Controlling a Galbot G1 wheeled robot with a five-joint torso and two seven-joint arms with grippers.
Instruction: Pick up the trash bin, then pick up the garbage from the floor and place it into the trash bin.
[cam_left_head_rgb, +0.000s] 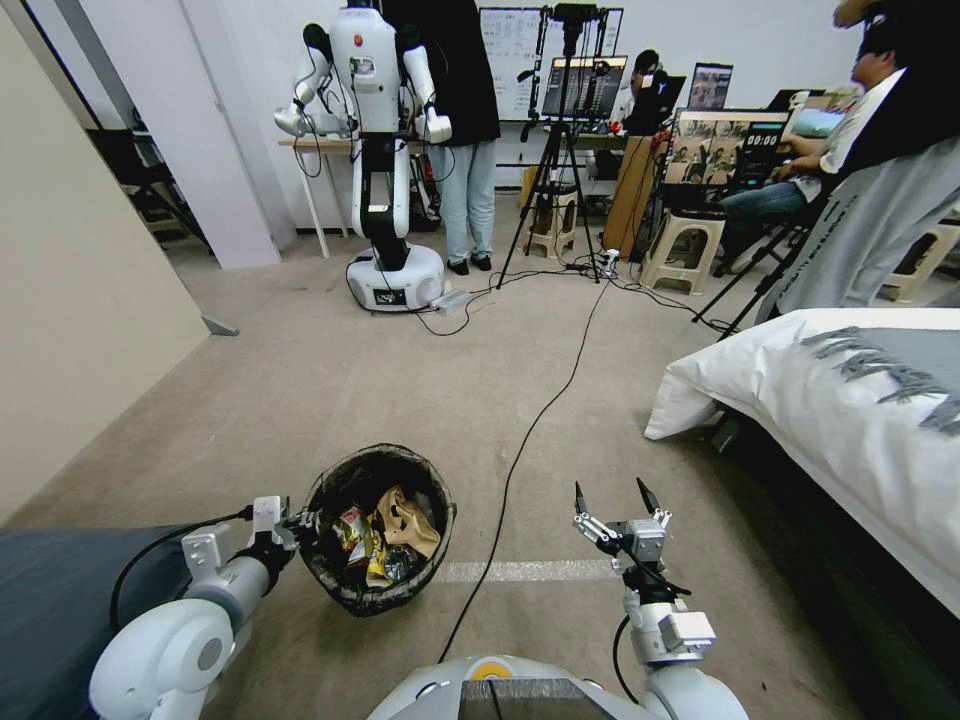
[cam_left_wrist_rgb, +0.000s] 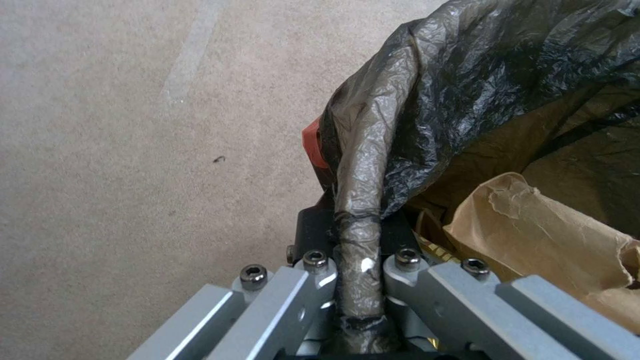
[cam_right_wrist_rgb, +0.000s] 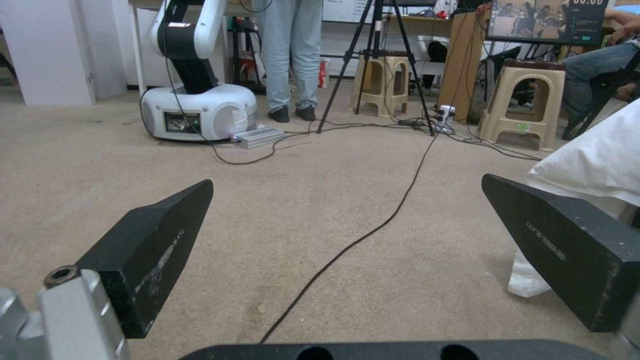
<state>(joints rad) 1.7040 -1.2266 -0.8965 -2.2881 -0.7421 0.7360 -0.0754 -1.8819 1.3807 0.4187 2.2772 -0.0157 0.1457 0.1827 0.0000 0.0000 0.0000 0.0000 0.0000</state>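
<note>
The trash bin (cam_left_head_rgb: 340, 580), round and lined with a crinkled black bag, hangs low in front of me at the left. My left gripper (cam_left_head_rgb: 305, 522) is shut on its bag-covered rim (cam_left_wrist_rgb: 360, 210). Inside the bin lies garbage: a brown paper scrap (cam_left_head_rgb: 408, 522) (cam_left_wrist_rgb: 540, 240) and yellow snack wrappers (cam_left_head_rgb: 365, 545). My right gripper (cam_left_head_rgb: 612, 500) is held to the right of the bin, open, its black fingers (cam_right_wrist_rgb: 153, 250) spread wide with nothing between them, over bare carpet.
A black cable (cam_left_head_rgb: 520, 450) runs across the carpet between bin and right gripper. A bed with white bedding (cam_left_head_rgb: 850, 400) stands at the right. Another white robot (cam_left_head_rgb: 385, 150), a tripod (cam_left_head_rgb: 560, 150), stools and people fill the back. A tape line (cam_left_head_rgb: 520, 571) crosses the floor.
</note>
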